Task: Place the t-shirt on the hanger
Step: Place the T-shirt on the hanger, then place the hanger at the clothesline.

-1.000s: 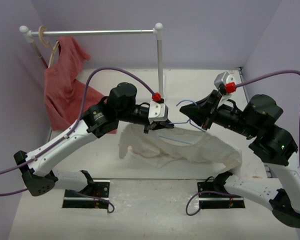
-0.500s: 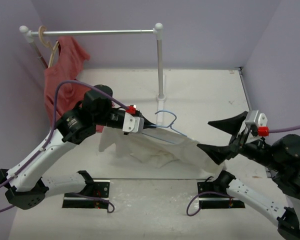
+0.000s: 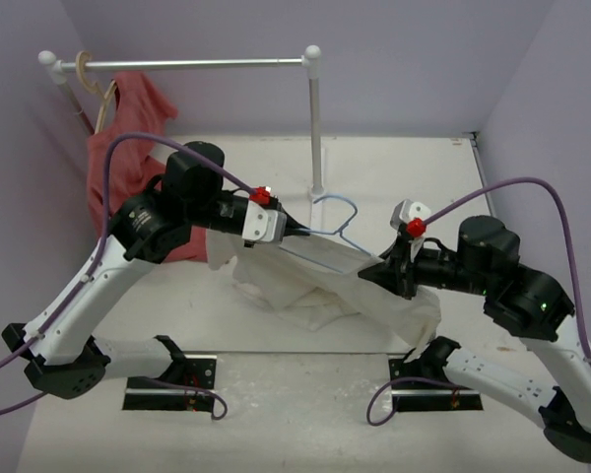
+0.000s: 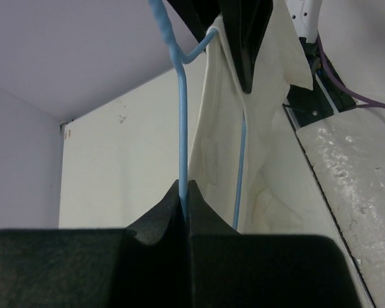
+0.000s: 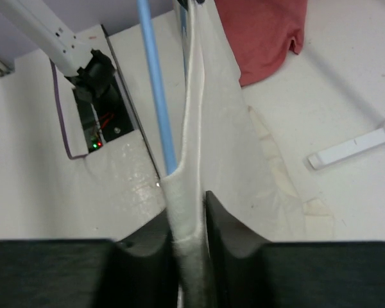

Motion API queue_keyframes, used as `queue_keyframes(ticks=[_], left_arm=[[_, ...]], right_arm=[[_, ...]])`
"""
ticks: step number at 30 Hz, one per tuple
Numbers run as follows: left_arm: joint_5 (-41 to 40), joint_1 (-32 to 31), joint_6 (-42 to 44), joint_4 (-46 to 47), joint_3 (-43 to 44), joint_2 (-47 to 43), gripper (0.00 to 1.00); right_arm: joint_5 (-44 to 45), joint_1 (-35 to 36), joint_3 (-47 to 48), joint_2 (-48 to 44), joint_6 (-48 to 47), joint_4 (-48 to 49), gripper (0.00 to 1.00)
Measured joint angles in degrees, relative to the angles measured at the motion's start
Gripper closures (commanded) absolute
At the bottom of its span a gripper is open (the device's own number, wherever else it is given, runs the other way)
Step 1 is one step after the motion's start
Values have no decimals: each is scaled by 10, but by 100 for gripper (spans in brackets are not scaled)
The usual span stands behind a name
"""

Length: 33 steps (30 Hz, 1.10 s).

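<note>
You are threading t-shirt [image 3: 310, 288] onto hanger [image 3: 337, 211]. Left gripper [image 4: 185, 191] jaws pinching together on hanger wire; right gripper [image 5: 190, 215] jaws clamping on t-shirt edge. Next move, likely: drawing fabric over hanger's shoulder, gently. Cream t-shirt is hanging crumpled above table's [image 3: 394, 177] middle, hanger's lower part disappearing under fabric.

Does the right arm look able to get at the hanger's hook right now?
Likely not: the hanger's hook is near with nothing between, but the right gripper is shut on the t-shirt, so it's occupied.
</note>
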Motion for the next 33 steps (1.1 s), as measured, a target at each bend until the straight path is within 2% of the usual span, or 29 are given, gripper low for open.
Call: queue_keyframes(ticks=[2, 3, 4, 5, 6, 7, 11, 13, 18, 20, 24, 28, 33], left_arm=[[-10, 4, -2, 2, 7, 0, 100], [-15, 6, -5, 5, 7, 0, 92], [-21, 6, -9, 9, 7, 0, 81], [-27, 5, -14, 13, 7, 0, 56], [-47, 4, -28, 27, 4, -2, 24], [-75, 3, -47, 48, -2, -5, 1], [-258, 9, -153, 161, -55, -41, 0], [-376, 10, -206, 199, -72, -58, 0], [-727, 10, -352, 231, -118, -127, 0], [-822, 13, -407, 222, -152, -178, 0], [-902, 14, -475, 216, -240, -298, 0], [-928, 14, -516, 199, -325, -395, 0], [-934, 13, -523, 196, -421, -492, 0]], right_arm=[[1, 4, 0, 6, -3, 1, 100], [2, 6, -1, 6, -1, 3, 100], [6, 6, -2, 4, 1, 7, 100], [11, 7, -2, 1, 3, 11, 100], [19, 7, -4, -2, 8, 18, 100], [27, 7, -8, -5, 14, 26, 100], [89, 7, -28, -12, 77, 45, 100], [119, 7, -24, 9, 105, 54, 100], [187, 7, 43, 135, 163, 64, 100], [219, 8, 82, 192, 189, 67, 100], [285, 11, 192, 298, 252, 56, 100], [346, 25, 318, 409, 321, 61, 100], [404, 68, 622, 638, 367, 41, 100]])
